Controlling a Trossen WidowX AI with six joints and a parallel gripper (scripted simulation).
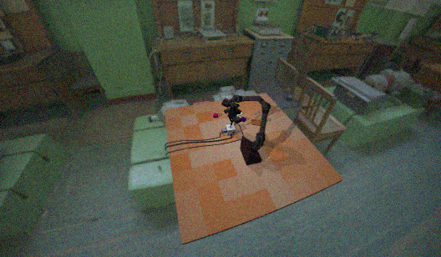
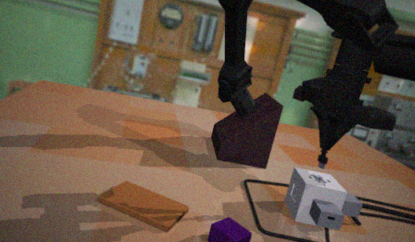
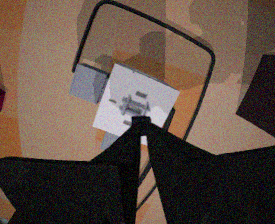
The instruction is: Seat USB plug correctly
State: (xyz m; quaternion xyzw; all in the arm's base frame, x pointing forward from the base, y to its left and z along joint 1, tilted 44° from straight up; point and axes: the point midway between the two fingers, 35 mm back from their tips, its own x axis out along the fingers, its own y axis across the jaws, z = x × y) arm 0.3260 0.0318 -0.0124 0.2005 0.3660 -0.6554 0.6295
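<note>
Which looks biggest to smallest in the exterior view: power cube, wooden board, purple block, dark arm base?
1. dark arm base
2. wooden board
3. power cube, roughly like the board
4. purple block, partly cropped

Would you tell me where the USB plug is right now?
In the exterior view, the USB plug is pinched in the gripper, lifted just above the power cube.

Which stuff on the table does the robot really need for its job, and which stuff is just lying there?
Needed:
- gripper, shut on the USB plug, held above the cube
- power cube with its top socket

Just lying about:
- wooden board
- purple block
- pink block
- black cables
</note>
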